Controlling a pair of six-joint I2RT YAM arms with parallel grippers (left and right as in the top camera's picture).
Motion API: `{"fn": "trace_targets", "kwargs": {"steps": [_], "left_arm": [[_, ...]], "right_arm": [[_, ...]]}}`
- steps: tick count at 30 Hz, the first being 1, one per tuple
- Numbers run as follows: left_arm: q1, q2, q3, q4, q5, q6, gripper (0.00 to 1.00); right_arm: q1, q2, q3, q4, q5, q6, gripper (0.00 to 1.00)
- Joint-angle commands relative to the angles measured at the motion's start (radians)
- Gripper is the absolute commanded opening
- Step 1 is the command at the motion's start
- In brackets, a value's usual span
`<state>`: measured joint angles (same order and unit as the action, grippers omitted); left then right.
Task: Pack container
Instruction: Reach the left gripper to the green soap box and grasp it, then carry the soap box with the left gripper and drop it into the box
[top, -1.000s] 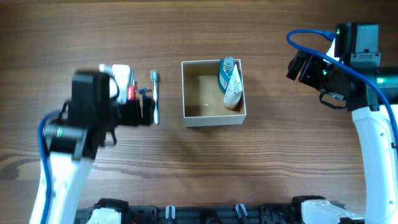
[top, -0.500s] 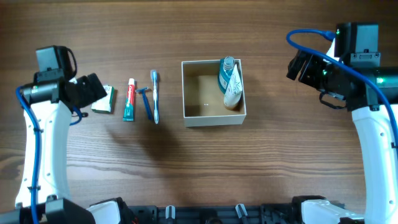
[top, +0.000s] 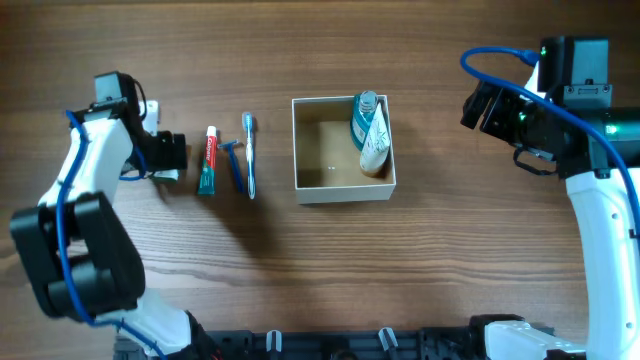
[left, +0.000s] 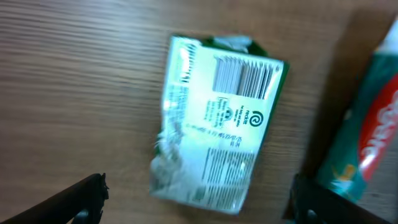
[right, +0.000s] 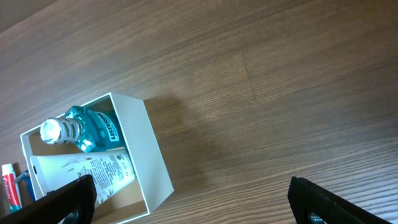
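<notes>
Left gripper, frame left: fingers spread wide, released, hanging over green-and-white soap packet, one tip at each lower corner of wrist view. Left arm bent, wrist turned toward frame right.

Toothpaste tube just right of packet, then razor and toothbrush.

Container at centre: mouthwash bottle and white tube against right wall, bare tan floor on left.

Right gripper, upper right: released, holding nothing, well apart from container, wood between.
</notes>
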<state>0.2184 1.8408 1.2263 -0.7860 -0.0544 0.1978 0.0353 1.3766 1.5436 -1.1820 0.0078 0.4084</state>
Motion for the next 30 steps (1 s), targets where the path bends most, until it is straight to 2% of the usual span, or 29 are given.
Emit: {"fn": "trace_targets", "kwargs": {"steps": [1,5,7,9,18,22,26,30], "left_arm": [[-0.021,0.058,0.014,0.024,-0.023,0.091,0.95],[-0.020,0.073,0.014,0.081,-0.095,0.091,0.92],[-0.020,0.074,0.014,0.115,-0.096,0.090,0.85],[-0.020,0.074,0.014,0.142,-0.096,0.087,0.82],[-0.020,0.113,0.014,0.158,-0.048,0.078,0.82],[-0.020,0.123,0.014,0.171,-0.024,0.046,0.74],[-0.020,0.123,0.014,0.182,-0.013,0.000,0.54],[-0.020,0.102,0.015,0.169,-0.014,-0.031,0.52]], "right_arm": [[-0.003,0.002,0.001,0.003,0.014,0.018,1.00],[-0.003,0.002,0.001,0.003,0.014,0.018,1.00],[-0.003,0.002,0.001,0.003,0.014,0.018,1.00],[-0.003,0.002,0.001,0.003,0.014,0.018,1.00],[-0.003,0.003,0.001,0.003,0.014,0.018,1.00],[-0.003,0.003,0.001,0.003,0.014,0.018,1.00],[-0.003,0.003,0.001,0.003,0.014,0.018,1.00],[-0.003,0.003,0.001,0.003,0.014,0.018,1.00]]}}
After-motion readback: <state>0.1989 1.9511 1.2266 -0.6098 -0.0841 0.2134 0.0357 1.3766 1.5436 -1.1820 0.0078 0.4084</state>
